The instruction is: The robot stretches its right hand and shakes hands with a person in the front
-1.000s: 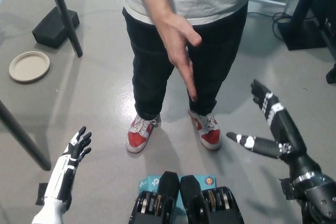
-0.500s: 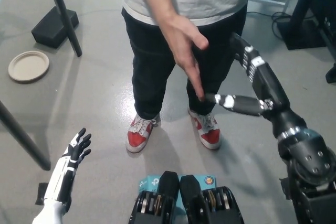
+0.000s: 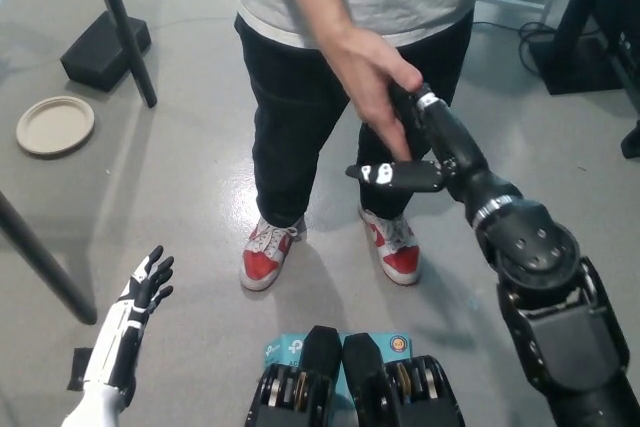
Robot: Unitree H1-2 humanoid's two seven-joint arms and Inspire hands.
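Observation:
A person in a grey shirt and black trousers [image 3: 300, 127] stands in front of me, with one hand [image 3: 372, 75] held out and pointing downward. My black right hand [image 3: 418, 145] is stretched forward and meets that hand. Its fingers lie against the far side of the person's palm. Its thumb sticks out to the left under the person's fingertips, still spread and not closed round them. My white left hand [image 3: 140, 292] rests low at the lower left with its fingers apart, holding nothing.
The person's red and white shoes [image 3: 265, 252] stand on the grey floor. At the left are a beige plate [image 3: 55, 125], a black pole [image 3: 122, 27] with a black block [image 3: 100, 47] beside it, and a slanted dark leg [image 3: 40, 257]. Black equipment [image 3: 590, 27] stands at the right.
My right arm has swung up and to the left from the lower right until its hand meets the person's hand. The person's hand has shifted slightly right. My left hand has stayed put.

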